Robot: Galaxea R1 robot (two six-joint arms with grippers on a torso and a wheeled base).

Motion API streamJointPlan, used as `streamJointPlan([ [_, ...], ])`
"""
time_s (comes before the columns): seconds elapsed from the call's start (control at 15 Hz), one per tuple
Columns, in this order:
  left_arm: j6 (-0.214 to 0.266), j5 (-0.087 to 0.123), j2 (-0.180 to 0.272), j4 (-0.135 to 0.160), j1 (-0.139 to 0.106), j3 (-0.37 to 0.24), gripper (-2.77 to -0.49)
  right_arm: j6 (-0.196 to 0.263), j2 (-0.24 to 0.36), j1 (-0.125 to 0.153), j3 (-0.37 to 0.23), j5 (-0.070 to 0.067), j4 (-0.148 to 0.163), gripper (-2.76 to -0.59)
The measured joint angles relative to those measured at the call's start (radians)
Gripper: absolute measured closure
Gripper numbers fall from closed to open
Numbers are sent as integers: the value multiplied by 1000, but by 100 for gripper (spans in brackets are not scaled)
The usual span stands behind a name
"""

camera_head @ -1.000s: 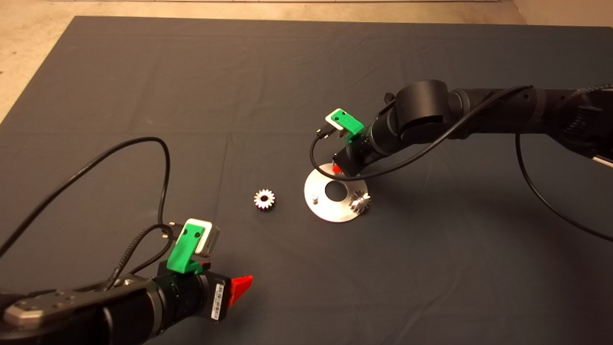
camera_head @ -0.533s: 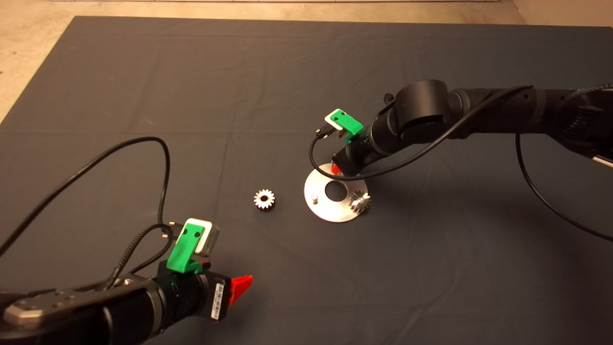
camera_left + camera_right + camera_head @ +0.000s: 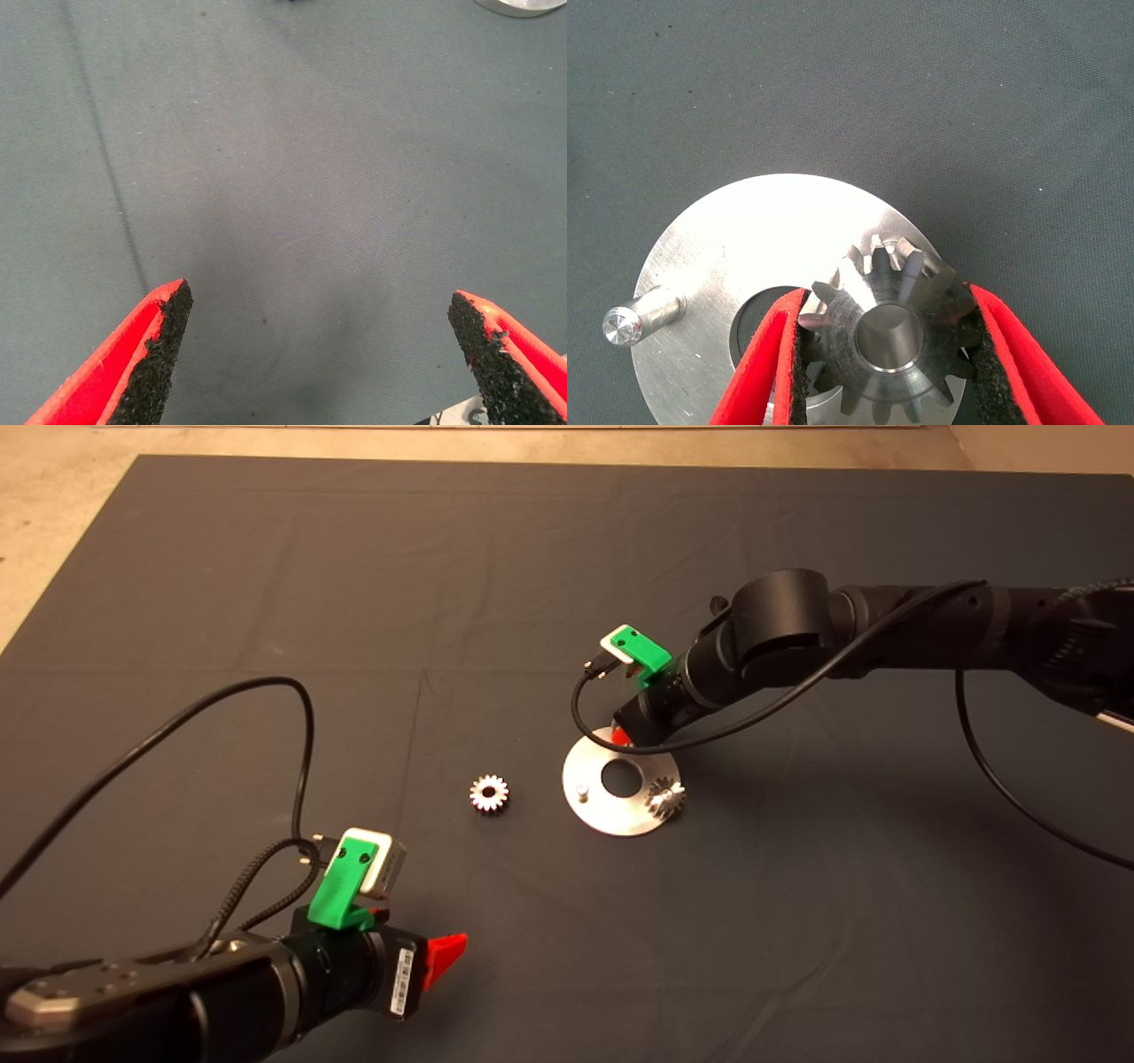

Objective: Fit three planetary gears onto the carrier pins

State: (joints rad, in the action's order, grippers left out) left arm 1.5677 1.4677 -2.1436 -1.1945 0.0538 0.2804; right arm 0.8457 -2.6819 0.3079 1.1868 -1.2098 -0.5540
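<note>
At the near left edge of the mat (image 3: 266,558) the left gripper (image 3: 447,954) waits, its fingers (image 3: 146,354) spread wide apart over bare cloth, holding nothing. Farther in, a loose gear (image 3: 489,793) lies flat on the mat, just left of the plate (image 3: 589,812) and not touching it. The plate lies flat near the mat's middle. On its left part stands a bare pin (image 3: 582,789); on its right part sits a second gear (image 3: 664,797), at the plate's rim. At the plate's far edge the right gripper (image 3: 886,363) reaches down from the right, with only a bit of red finger showing under the arm in the head view. In the right wrist view its fingers (image 3: 766,372) are clamped on a third gear (image 3: 890,341), one pad on each side of the teeth. This gear sits over the plate beside the central hole (image 3: 621,779). No stud end shows in its bore, and whether the gear is fully down on the plate cannot be told.
</note>
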Motion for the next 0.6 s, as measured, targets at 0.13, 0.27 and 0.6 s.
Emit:
streamJointPlan([
  [0.13, 0, 0, 0, 0, 0, 0, -206, -4, 0, 0, 2, 1, 1, -97],
  [0.27, 0, 0, 0, 0, 0, 0, -206, -11, 0, 1, 8, 5, 4, -97],
  [0.6, 0, 0, 2, 0, 0, 0, -206, -34, 0, 2, 12, 9, 7, -97],
])
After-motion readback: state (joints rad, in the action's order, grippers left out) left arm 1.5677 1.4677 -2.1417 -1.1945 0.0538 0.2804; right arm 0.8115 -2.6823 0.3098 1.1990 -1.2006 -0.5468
